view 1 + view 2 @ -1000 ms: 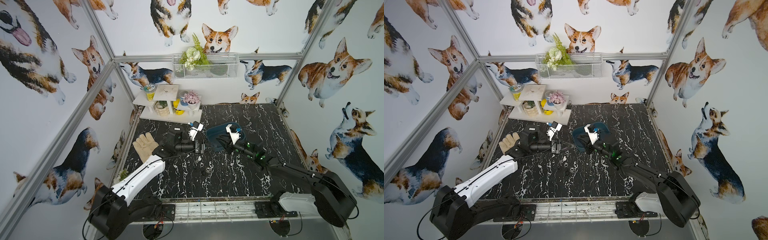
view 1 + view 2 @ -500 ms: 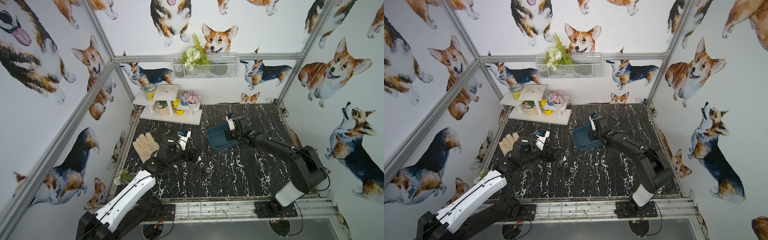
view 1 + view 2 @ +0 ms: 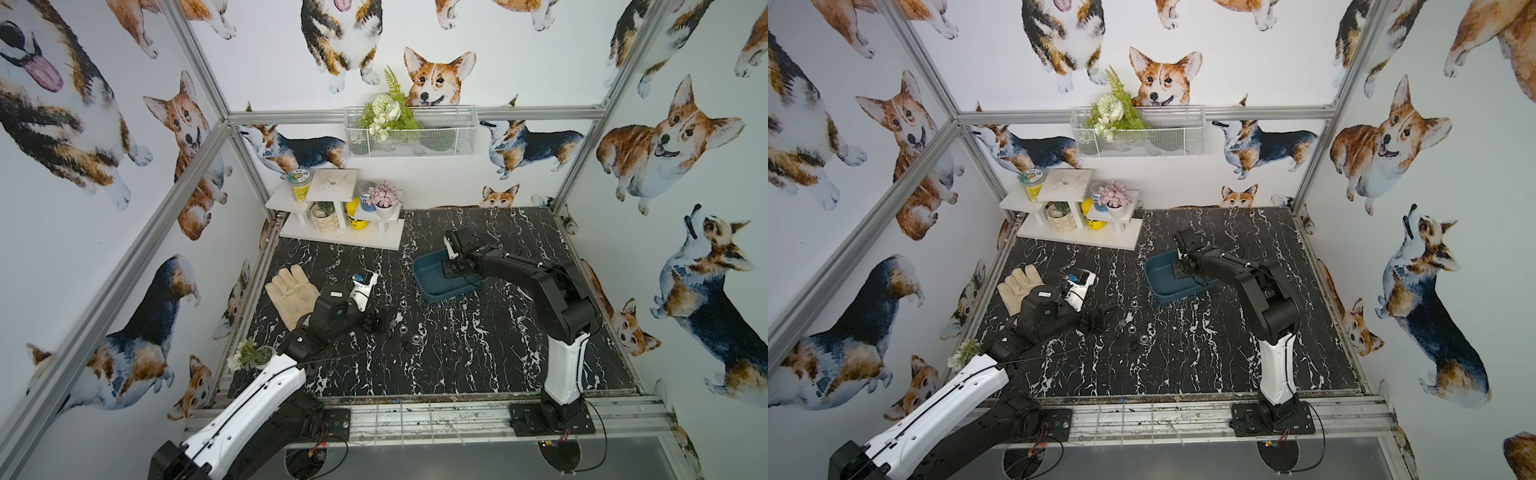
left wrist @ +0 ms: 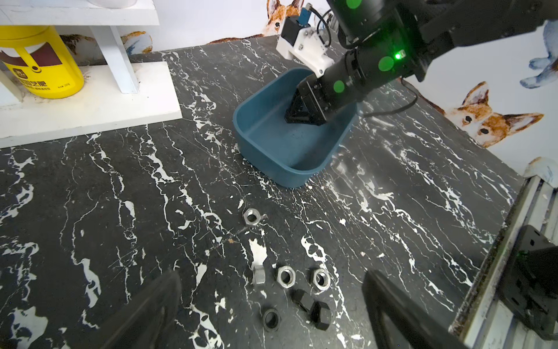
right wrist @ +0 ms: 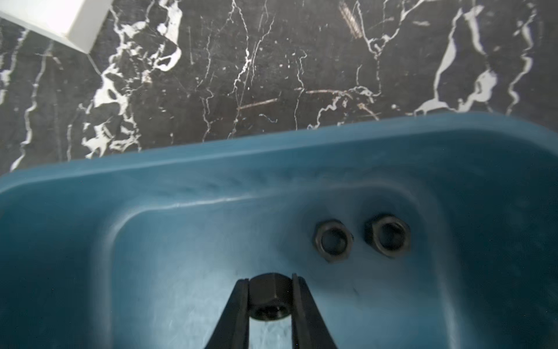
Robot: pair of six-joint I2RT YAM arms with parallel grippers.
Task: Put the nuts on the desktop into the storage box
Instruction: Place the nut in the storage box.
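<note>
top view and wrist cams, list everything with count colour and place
box: one, teal, mid desktop
silver nuts: four, silver, loose on the desktop
loose black nuts: three, black, next to the silver ones
boxed black nuts: two, black, flat on the box floor
glove: one, beige, desktop's left side
shelf: one, white, back left corner
tub: one, yellow, shelf
jar: one, green lid, shelf
can: one, blue, shelf
potted plants: two, pink and green, shelf
basket: one, white wire, back wall, holding flowers
small plant: one, green, desktop's front left edge
left gripper: black, open, by the loose nuts
right gripper: black, shut on a black nut, inside the box
</note>
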